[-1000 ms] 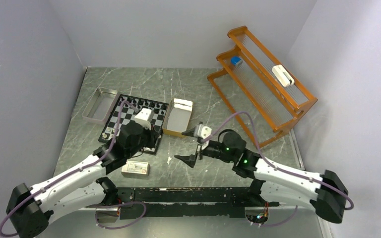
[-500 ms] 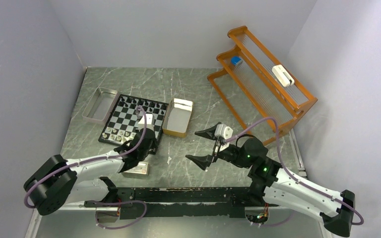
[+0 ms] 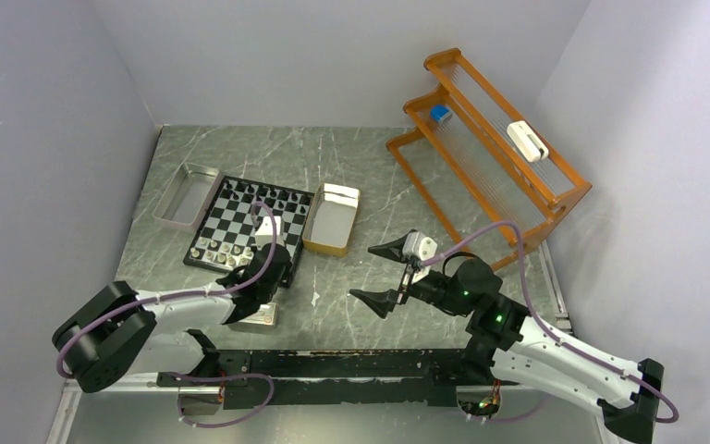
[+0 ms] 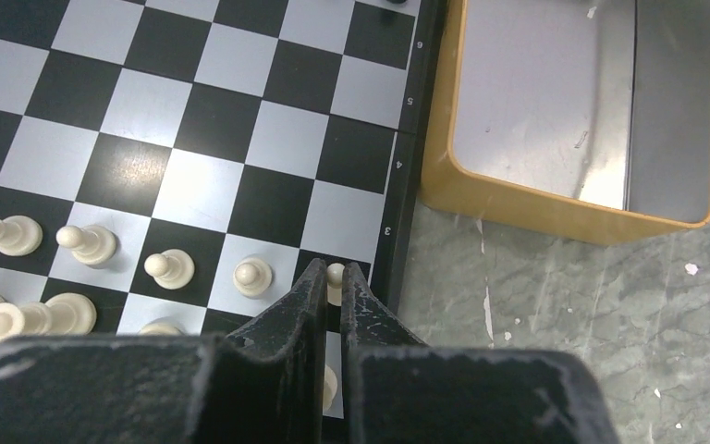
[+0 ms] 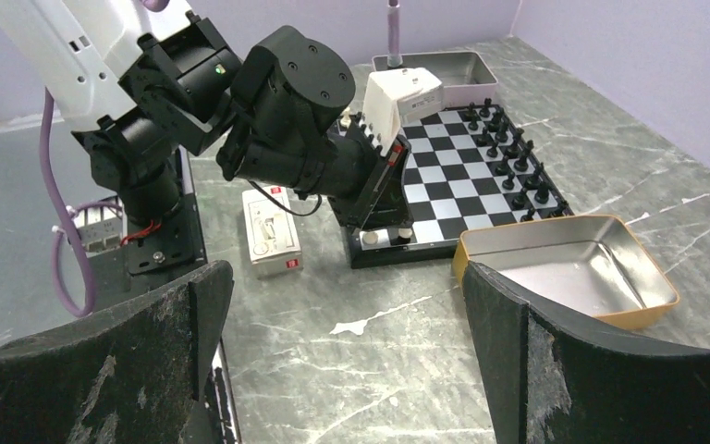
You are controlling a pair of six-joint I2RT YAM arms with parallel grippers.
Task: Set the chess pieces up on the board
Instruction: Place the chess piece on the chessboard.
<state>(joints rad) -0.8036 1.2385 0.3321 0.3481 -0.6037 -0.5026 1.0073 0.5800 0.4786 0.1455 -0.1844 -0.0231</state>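
Black-and-white checked board (image 4: 194, 139), black-rimmed, is lying flat on the grey marbled table (image 3: 333, 157), toward 10 o'clock of the table's middle in the top view. Black chess pieces (image 3: 275, 196) are standing in rows along its 12 o'clock edge; pale chess pieces (image 4: 168, 268) are standing upright along its 6 o'clock edge, one to a square. Left gripper (image 4: 333, 273) is hanging over the board's 5 o'clock corner, jaws drawn almost together with only a thin slit between them. One pale pawn (image 4: 336, 274) is showing in that slit at the tips; whether the fingers are pinching it cannot be told. Tan box (image 4: 555, 199), open-topped with a shiny inside, is sitting just at 3 o'clock of the board, nearly touching the rim. White-and-red carton (image 3: 257, 316) is lying at 6 o'clock of the board, close by. Metal tray (image 3: 187, 194) is lying at 9 o'clock of the board. Right gripper (image 3: 384, 275) is hovering over bare table at 4 o'clock of the box, jaws spread wide apart and holding nothing. Orange rack (image 3: 490, 157) is standing at 2 o'clock of the table.
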